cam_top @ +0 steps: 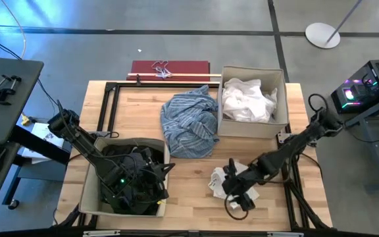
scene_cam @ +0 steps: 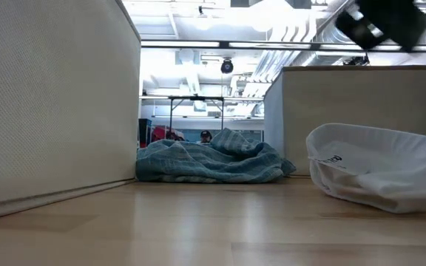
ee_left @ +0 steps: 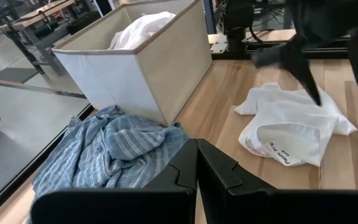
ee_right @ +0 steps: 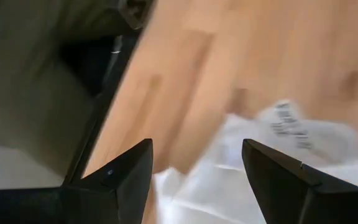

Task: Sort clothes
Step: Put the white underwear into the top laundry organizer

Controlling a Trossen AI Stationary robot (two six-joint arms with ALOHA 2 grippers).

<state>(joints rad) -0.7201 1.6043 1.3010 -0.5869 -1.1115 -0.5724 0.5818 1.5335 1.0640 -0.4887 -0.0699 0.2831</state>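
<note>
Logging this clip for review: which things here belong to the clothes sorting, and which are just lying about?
Part of the job:
- crumpled light blue striped shirt
- small white garment on the table, under the open right gripper
- white clothes in the far beige fabric box
- dark clothes in the near beige fabric box, by the left gripper

Lying about:
- dark red flat case

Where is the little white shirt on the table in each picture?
High view: white shirt at lower middle, under the right gripper.
Low view: white shirt at right.
Left wrist view: white shirt at right, on bare wood.
Right wrist view: white shirt between that arm's open fingers.
Shared landmark: the blue striped shirt, in all but the right wrist view.
</note>
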